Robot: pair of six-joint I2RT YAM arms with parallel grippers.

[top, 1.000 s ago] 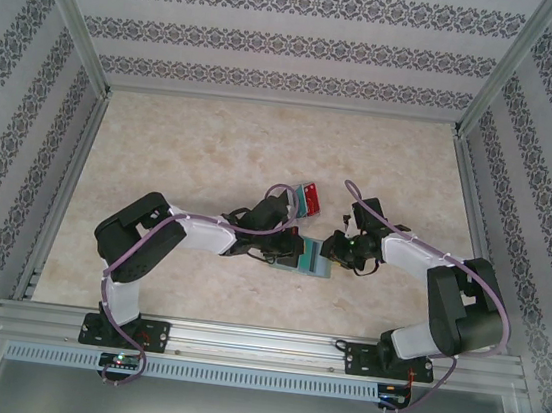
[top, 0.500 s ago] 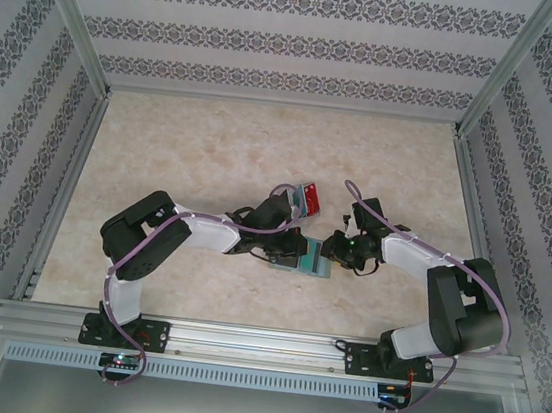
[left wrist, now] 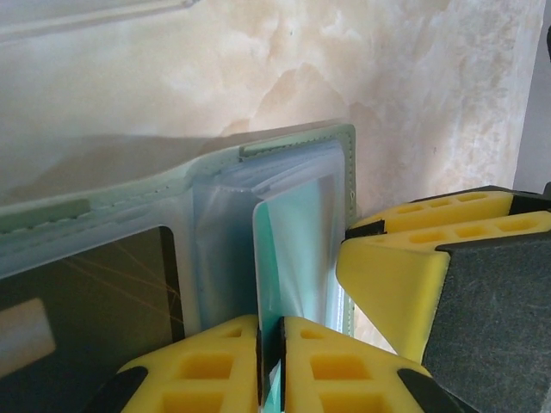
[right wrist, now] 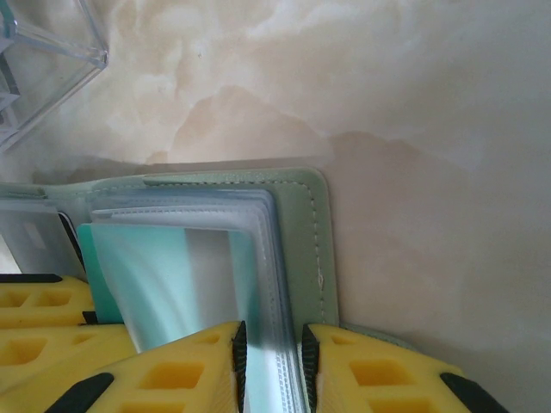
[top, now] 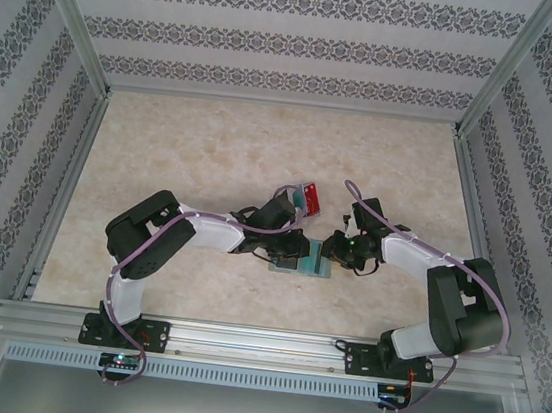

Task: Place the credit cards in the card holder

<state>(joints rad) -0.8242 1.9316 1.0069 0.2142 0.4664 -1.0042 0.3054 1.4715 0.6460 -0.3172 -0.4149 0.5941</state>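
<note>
— Overhead first: where are the two arms?

— Both reach to the middle of the marble table [top: 203, 147]. The left gripper [top: 293, 247] and right gripper [top: 334, 248] face each other, nearly touching. The card holder [top: 306, 264] lies open on the table beneath them. From up here I cannot tell how either pair of jaws stands.

— Anything nearby?

— A clear box [top: 309, 199] showing red and teal cards, just beyond the left gripper on its far side.

— The left wrist camera?

— Its yellow fingers [left wrist: 207, 370] are slightly open around the near edge of a teal card [left wrist: 280, 284], seen almost edge-on. The card's far end reaches in among the holder's clear sleeves [left wrist: 225, 224]. The grey-green stitched cover runs behind them. A dark card [left wrist: 95, 301] sits in the pocket at the left. The other arm's yellow finger is close on the right, at the cover's edge.

— And the right wrist?

— Its fingers [right wrist: 379, 374] stand over the card holder's stack of clear sleeves, near the cover's rounded corner. The jaws are part open, with only the plastic between them. The teal card lies to the left, partly under a clear leaf. A corner of the clear box is at the top left, and bare marble lies beyond.
</note>
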